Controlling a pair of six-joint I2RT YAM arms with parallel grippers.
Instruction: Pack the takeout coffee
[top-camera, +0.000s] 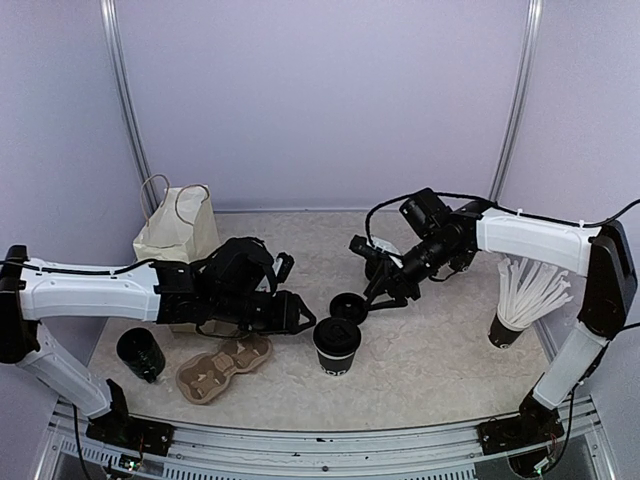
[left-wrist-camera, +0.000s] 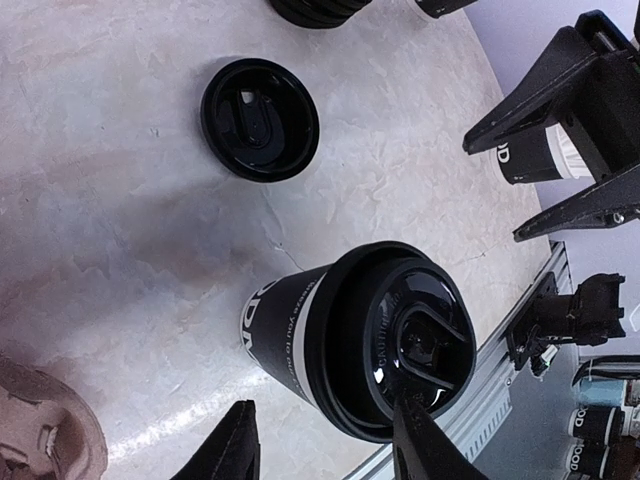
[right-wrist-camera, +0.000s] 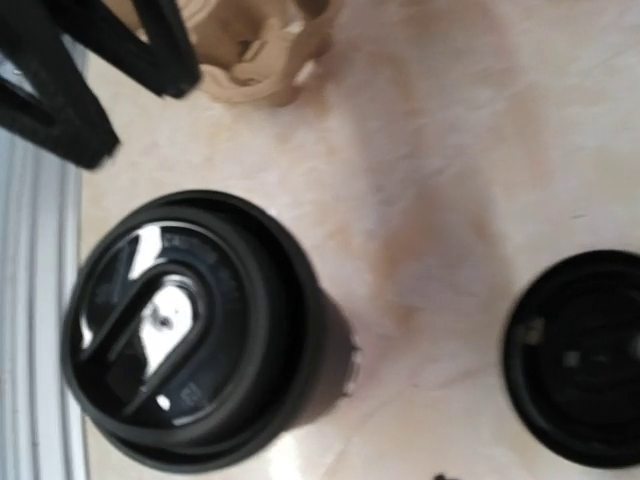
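Gaping left gripper near coffee

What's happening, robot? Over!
Left gripper open, right gripper open, both empty. Coffee cup lidded, upright, not yet packed. Spare lid beside it.

Your right wrist view is blurred, its loose lid cut by the right edge. On the left wrist, print on the cup curves away unreadable and the carrier is cropped.
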